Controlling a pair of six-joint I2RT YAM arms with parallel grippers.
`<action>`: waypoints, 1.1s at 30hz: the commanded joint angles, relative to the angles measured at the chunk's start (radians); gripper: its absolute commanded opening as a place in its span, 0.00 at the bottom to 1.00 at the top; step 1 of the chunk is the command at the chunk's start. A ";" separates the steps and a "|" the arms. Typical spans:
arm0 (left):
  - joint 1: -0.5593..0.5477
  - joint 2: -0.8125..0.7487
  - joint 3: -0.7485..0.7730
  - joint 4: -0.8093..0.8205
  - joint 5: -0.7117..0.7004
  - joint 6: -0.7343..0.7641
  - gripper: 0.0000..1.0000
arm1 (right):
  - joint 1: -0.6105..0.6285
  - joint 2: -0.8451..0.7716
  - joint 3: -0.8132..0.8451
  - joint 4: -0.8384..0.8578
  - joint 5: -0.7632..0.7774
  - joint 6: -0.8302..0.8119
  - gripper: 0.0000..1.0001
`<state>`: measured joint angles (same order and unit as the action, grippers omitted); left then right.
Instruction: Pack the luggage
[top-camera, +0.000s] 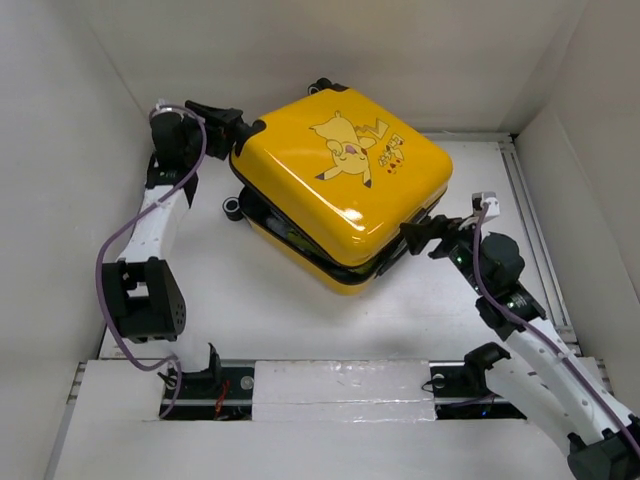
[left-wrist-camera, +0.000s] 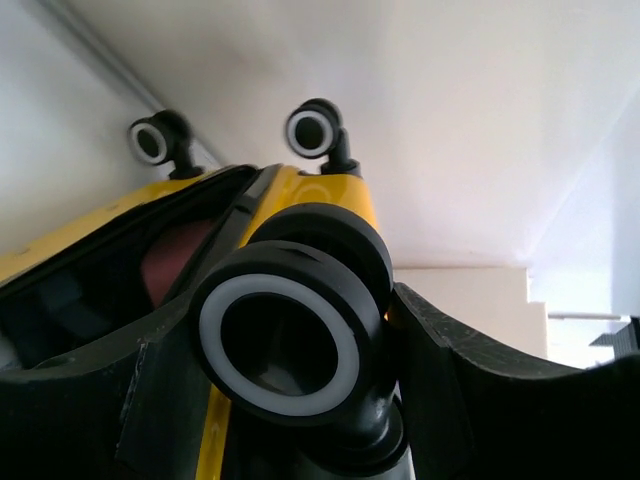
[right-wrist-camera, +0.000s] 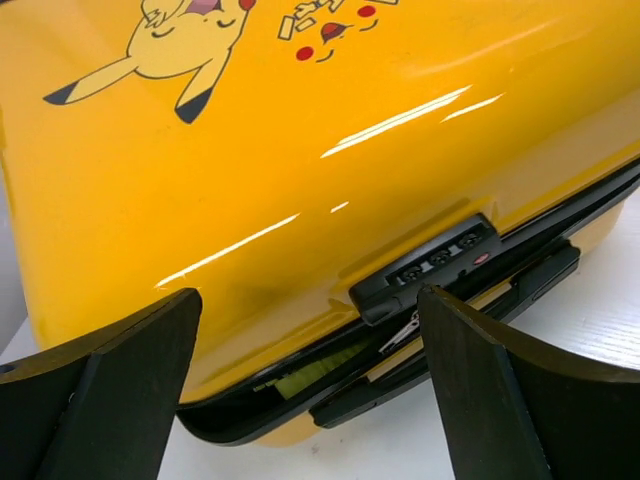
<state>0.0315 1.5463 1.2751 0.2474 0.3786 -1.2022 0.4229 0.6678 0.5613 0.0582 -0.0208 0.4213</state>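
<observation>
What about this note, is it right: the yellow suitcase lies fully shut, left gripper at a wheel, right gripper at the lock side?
No. The suitcase is not fully shut: its lid is ajar, a gap along the seam by the lock, seen in the right wrist view. The left gripper is at a wheel, the right gripper at the lock side.

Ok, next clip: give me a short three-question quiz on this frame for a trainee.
1. True or false: the luggage is closed all the way round.
2. What sits between the fingers of the left gripper? A a handle; B a wheel; C a strap.
3. Fill in: the right gripper, fingers apart, faces the side with the combination ____.
Key: 1 false, a gap shows along the seam; 2 B; 3 lock.
</observation>
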 joint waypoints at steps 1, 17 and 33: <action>-0.024 -0.017 0.318 0.094 0.117 0.009 0.00 | -0.015 0.009 0.057 -0.004 0.051 0.028 0.95; 0.021 -0.168 -0.443 0.368 0.079 -0.060 0.00 | -0.044 0.055 -0.073 0.035 0.120 0.114 0.09; -0.010 -0.187 0.164 0.012 0.089 0.050 0.00 | -0.044 0.018 -0.057 0.045 0.030 0.083 0.70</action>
<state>0.0090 1.4857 1.4296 0.0990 0.4240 -1.1915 0.3782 0.7059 0.4820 0.0528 0.0292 0.5137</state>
